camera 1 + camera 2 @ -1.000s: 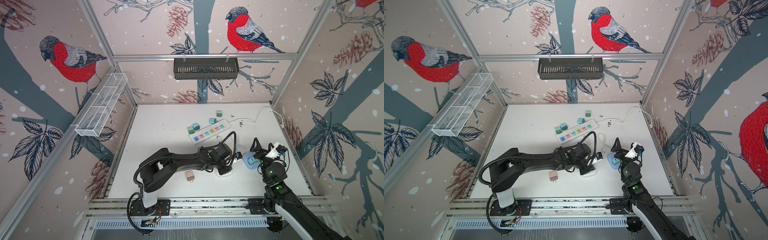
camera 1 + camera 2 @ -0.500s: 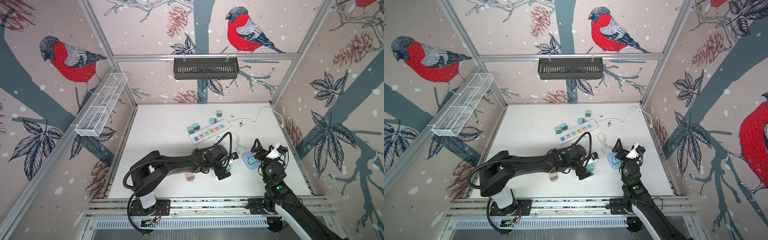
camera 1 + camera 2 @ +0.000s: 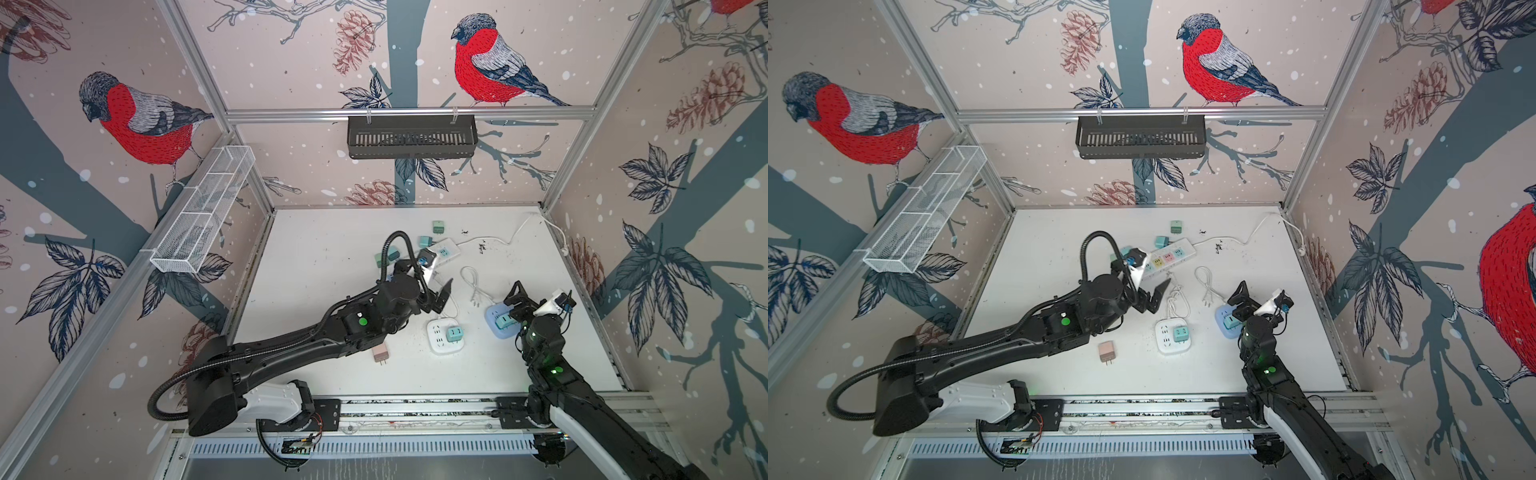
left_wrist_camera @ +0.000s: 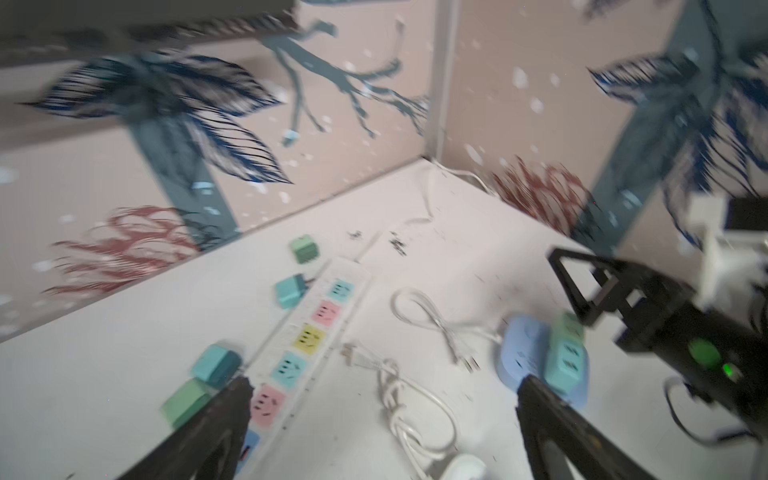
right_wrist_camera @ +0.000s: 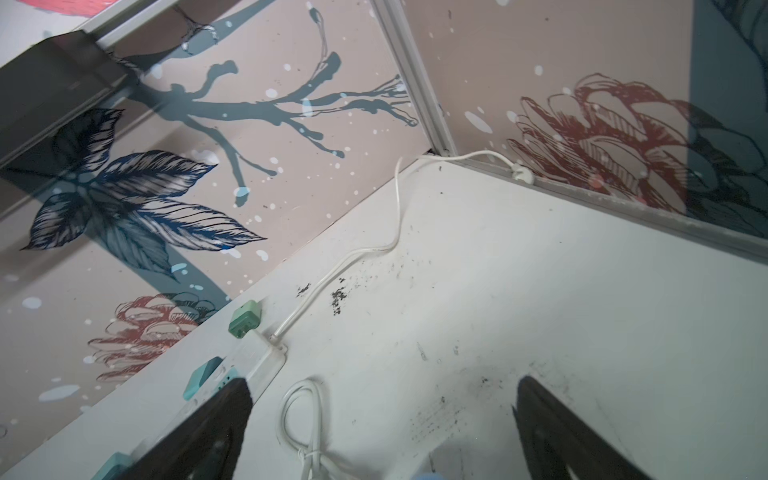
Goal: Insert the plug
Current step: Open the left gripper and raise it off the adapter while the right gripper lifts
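A teal plug (image 3: 454, 333) (image 3: 1180, 332) sits in the white square socket block (image 3: 437, 341) (image 3: 1166, 343) at mid-table. My left gripper (image 3: 441, 296) (image 3: 1158, 296) (image 4: 384, 386) hangs open above and behind it, holding nothing. A blue socket block (image 3: 492, 320) (image 3: 1221, 320) (image 4: 521, 353) carries another teal plug (image 3: 505, 321) (image 4: 565, 357). My right gripper (image 3: 516, 300) (image 3: 1241, 300) (image 5: 382, 390) stands open over that blue block, empty. A pink plug (image 3: 380, 353) (image 3: 1106, 351) lies loose by the left arm.
A white power strip (image 3: 1169, 257) (image 4: 307, 336) with coloured sockets lies toward the back, several teal and green plugs (image 4: 305, 248) beside it. Coiled white cables (image 4: 399, 390) (image 3: 471, 282) lie between the strip and the blocks. Walls close in on three sides.
My left gripper, shut on the teal plug at the white block a second ago, has opened and lifted back toward the strip. The plug stays in the block. The right arm has lowered a little.
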`<action>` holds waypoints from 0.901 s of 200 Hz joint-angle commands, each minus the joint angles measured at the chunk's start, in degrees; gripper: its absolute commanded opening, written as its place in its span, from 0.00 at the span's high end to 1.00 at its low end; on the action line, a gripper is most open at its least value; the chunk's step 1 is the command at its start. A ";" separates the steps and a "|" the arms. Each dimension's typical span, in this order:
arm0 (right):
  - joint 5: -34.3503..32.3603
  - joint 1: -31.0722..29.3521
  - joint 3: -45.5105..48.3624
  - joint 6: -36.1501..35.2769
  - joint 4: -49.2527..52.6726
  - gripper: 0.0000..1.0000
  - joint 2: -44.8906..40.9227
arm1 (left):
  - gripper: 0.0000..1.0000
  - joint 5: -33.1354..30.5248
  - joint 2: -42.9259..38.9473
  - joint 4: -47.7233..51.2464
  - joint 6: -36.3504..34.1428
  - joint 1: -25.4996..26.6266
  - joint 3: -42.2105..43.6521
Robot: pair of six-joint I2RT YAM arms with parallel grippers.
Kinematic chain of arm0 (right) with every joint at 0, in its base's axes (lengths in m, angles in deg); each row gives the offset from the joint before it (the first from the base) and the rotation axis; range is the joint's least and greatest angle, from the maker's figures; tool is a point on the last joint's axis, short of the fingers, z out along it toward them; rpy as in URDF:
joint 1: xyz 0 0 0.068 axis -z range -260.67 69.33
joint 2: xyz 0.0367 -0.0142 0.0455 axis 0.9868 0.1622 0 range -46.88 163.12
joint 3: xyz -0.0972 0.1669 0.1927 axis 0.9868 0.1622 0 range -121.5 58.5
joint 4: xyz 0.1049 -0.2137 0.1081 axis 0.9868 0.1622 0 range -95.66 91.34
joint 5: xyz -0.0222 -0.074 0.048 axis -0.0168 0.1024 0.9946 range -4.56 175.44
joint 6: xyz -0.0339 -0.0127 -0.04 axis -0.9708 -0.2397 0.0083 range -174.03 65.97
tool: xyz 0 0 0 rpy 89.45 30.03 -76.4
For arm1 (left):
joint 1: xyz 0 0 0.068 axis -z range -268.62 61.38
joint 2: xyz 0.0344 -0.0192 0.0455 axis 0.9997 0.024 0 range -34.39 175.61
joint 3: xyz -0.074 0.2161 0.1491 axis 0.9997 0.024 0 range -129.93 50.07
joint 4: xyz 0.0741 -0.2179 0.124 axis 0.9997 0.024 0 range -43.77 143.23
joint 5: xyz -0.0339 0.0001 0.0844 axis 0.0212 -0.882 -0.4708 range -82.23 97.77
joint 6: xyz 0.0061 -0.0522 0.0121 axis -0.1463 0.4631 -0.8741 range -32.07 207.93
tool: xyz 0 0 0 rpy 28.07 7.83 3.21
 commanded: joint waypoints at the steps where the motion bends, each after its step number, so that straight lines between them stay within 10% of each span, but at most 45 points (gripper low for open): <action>1: -8.09 -0.11 -2.99 14.55 8.05 0.00 2.57 | 0.01 -14.29 -4.77 -4.72 2.85 -0.53 2.97; 102: 22.92 -1.53 -14.11 -1.01 14.33 0.01 3.61 | 0.01 -13.03 -21.37 -12.03 -2.44 -8.00 17.73; 180: 5.76 -30.28 -28.50 0.03 17.94 0.11 24.29 | 0.02 -6.97 -27.62 -8.20 7.88 -23.41 21.67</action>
